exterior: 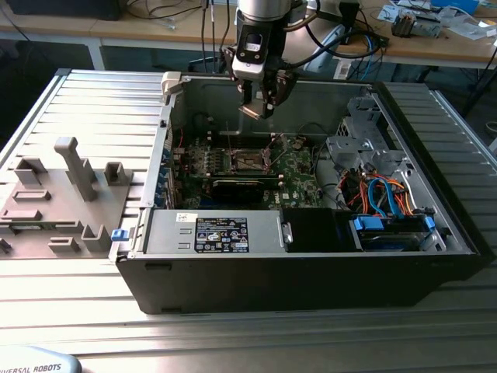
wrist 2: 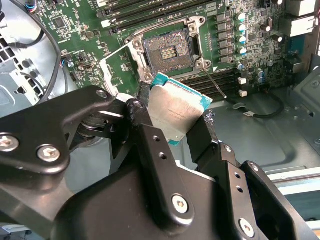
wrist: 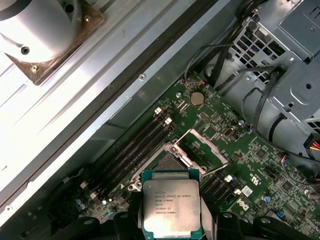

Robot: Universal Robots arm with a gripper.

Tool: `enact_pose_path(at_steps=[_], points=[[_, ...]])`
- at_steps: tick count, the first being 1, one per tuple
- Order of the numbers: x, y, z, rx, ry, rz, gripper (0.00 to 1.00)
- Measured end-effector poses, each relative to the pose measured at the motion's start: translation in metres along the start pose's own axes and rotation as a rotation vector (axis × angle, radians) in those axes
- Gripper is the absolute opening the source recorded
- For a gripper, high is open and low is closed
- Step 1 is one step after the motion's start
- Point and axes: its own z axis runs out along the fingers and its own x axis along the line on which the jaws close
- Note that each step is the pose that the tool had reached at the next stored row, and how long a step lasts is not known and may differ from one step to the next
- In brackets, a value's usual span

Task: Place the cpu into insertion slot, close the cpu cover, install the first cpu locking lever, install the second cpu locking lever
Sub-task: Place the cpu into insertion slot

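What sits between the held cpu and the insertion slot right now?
Nothing: in the second wrist view, only open air separates the cpu from the uncovered insertion slot.

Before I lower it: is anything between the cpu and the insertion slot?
Nothing visible does. The hand holds the cpu above the board, and the insertion slot lies bare, its cover swung open to one side.
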Motion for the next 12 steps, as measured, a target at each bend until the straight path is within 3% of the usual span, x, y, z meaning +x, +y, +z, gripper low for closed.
enact_pose_path(at_steps=[12], points=[[0.0, 0.0, 0.0002, -0.0002, -0.0007, 0.009, 0.54]])
